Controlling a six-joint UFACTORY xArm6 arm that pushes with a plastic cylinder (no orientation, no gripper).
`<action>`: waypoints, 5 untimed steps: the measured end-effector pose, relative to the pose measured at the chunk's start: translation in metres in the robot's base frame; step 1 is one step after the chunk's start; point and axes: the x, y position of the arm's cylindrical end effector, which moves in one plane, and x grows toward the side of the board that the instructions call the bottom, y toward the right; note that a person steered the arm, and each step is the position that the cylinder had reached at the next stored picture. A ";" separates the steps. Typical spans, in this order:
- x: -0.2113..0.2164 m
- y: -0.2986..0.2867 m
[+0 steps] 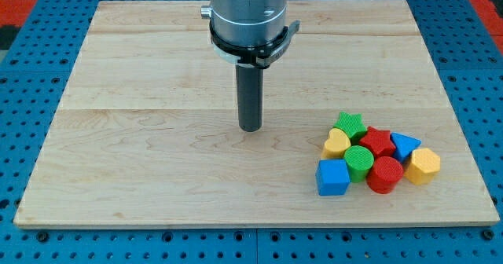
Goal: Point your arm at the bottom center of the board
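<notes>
My tip (250, 127) on bare table (157, 162), touching nothing, no fingers to open, eight blocks clustered well off to view's right: two blue, two yellow, two red, two green.

A single camera is looking down at a slant from beyond the lower edge, taking in the whole wooden desk (157, 177), arm entering from upper centre.
</notes>
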 end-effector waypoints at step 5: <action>0.146 -0.037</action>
